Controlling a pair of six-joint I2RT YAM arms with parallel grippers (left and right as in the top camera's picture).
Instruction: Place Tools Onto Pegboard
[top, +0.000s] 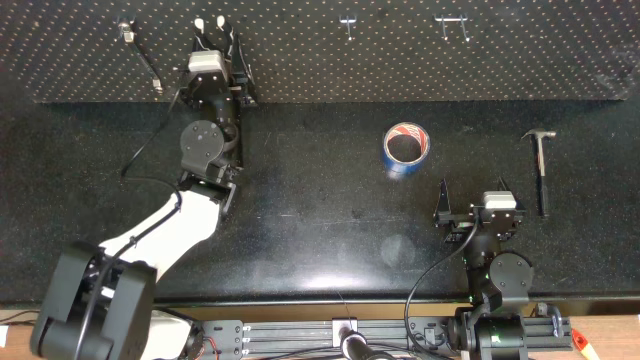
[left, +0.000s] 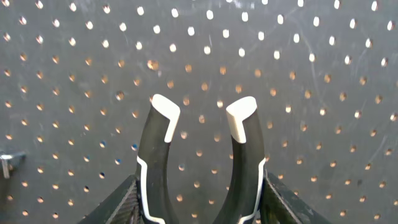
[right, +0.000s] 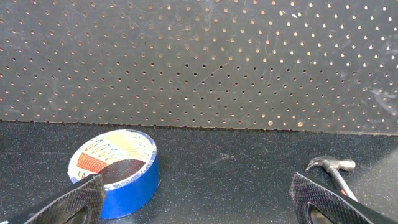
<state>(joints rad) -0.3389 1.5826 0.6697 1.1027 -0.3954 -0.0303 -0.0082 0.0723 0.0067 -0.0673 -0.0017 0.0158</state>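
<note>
My left gripper (top: 212, 48) is raised against the pegboard (top: 400, 60) at its upper left, shut on a pair of pliers (left: 155, 143). The pliers' two black handles with white tips (top: 210, 22) spread toward the board's holes. A blue tape roll (top: 406, 147) lies flat on the black table right of centre, and it also sits ahead of my right gripper (right: 196, 190) as the tape roll (right: 115, 168). A hammer (top: 541, 170) lies at the far right. My right gripper (top: 472, 203) rests low near the front, open and holding nothing.
A slim black tool (top: 143, 58) hangs from a hook at the board's upper left. Two bare metal hooks (top: 348, 25) (top: 452, 27) stick out of the board further right. A hook's end (left: 6, 163) shows beside the pliers. The hammer (right: 333, 168) lies near the board's foot.
</note>
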